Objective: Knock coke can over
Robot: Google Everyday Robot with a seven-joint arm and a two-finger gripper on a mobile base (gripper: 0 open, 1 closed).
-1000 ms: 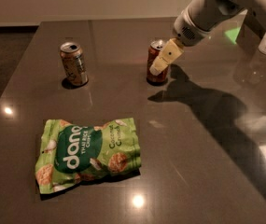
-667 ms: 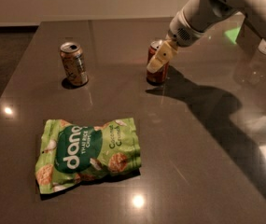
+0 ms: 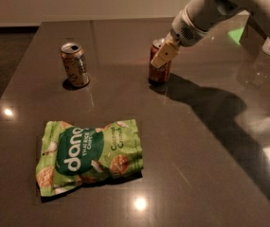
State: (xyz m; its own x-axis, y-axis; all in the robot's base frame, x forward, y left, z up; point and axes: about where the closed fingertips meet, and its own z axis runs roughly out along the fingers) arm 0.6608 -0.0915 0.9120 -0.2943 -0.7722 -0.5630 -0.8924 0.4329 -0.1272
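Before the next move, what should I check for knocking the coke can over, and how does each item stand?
1. Coke can upright, not yet knocked over: ok.
2. Gripper at the right target, level with the coke can's upper half and not near the tan can: ok.
3. Gripper touching the coke can: cannot tell; it overlaps the can in this view.
4. Tan can and chip bag stand apart from the coke can, out of its likely fall: ok.
5. Coke can well in from the edges of the table: ok.
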